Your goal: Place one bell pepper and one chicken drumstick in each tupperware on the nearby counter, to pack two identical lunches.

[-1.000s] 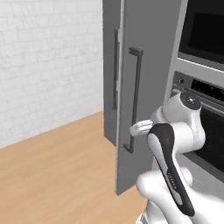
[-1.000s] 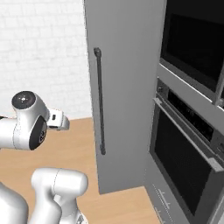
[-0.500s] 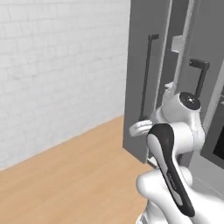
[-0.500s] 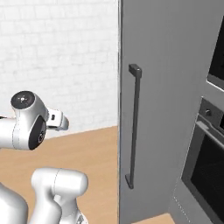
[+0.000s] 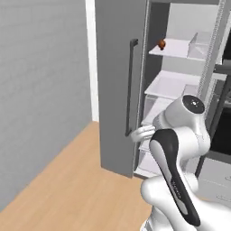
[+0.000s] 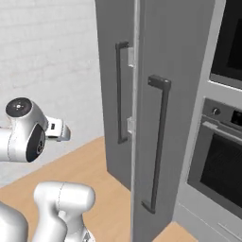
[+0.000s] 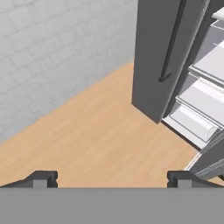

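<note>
The gripper (image 7: 111, 177) is released, its two dark fingertips (image 7: 41, 178) standing wide apart with nothing between them, held above a light wooden floor (image 7: 96, 140). Ahead of the gripper and to its right stands an open fridge, its left grey door (image 7: 159, 52) shut, with a long dark handle (image 7: 171, 41) running down its face. Past that door, further right of the gripper, white shelves (image 7: 210, 65) and drawers (image 7: 194, 120) show inside. In the left base view one small reddish-brown item (image 5: 161, 43), too small to tell whether bell pepper or chicken drumstick, sits on the upper fridge shelf (image 5: 178, 47), well above and beyond the gripper. In the right base view an oven (image 6: 220, 160) stands beside a second grey door (image 6: 165, 94).
</note>
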